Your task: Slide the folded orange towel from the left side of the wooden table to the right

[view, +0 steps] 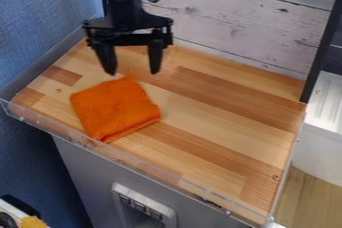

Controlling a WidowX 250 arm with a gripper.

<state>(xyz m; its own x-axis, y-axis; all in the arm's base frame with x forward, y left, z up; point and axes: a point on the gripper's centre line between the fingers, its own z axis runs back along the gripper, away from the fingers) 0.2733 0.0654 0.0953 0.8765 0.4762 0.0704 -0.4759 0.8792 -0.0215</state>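
Observation:
The black gripper [133, 71] hangs at the upper left over the wooden surface, its two fingers spread wide apart with nothing between them. Just below and in front of the fingertips lies a folded orange cloth [115, 108] on the left part of the wooden top [227, 122]. A small corner of the cloth points up toward the gap between the fingers. The right fingertip does not touch the cloth; whether the left one does cannot be told, but they look to be above its far edge.
A clear low rim [133, 161] runs along the front edge. White wooden boards [234, 22] stand behind, a blue wall [47, 22] at the left, and a black post [322, 47] at the back right. Bare wood spreads right of the cloth.

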